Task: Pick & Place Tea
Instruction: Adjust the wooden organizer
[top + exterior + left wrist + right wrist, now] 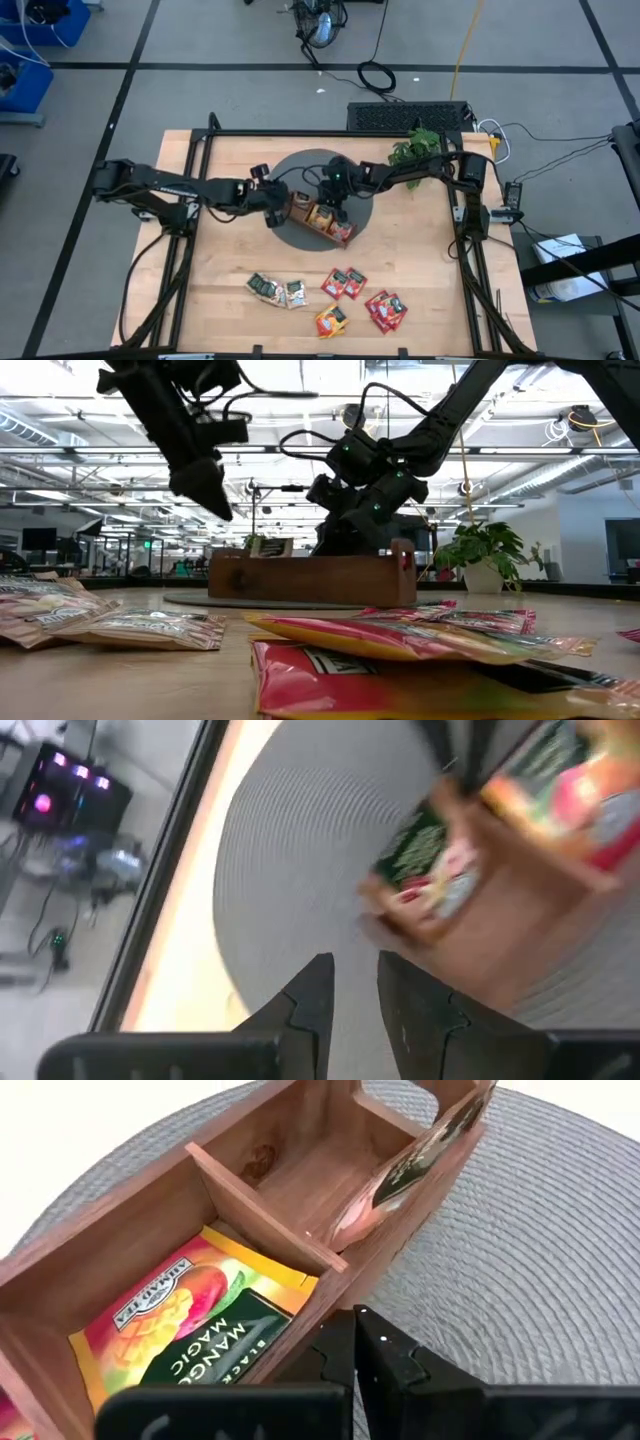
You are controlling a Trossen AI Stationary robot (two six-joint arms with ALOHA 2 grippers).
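A brown wooden tray (pixel 311 199) stands on a round grey mat (pixel 300 168) at the table's middle. An orange-yellow tea sachet (pixel 190 1330) lies in its middle compartment. A dark green sachet (pixel 420 1165) leans against a long wall of one end compartment. Green (pixel 265 288), red (pixel 343 283) and orange-yellow (pixel 330 320) sachets lie loose near the table's front edge. My left gripper (pixel 355 982) hangs above the mat just left of the tray, slanting down, narrowly open with nothing between its fingers. My right gripper (pixel 356 1325) is shut, beside the tray's long wall (pixel 330 1275). My right gripper's shut fingertips slant down at the outer side of the tray's long wall (pixel 345 1285), beside the middle compartment. Whether they touch the wood, I cannot tell. It holds nothing.
A potted plant (pixel 415 148) stands at the table's far right, behind the right arm. A black metal frame (pixel 330 133) runs round the tabletop. Bare wood lies between the mat and the loose sachets.
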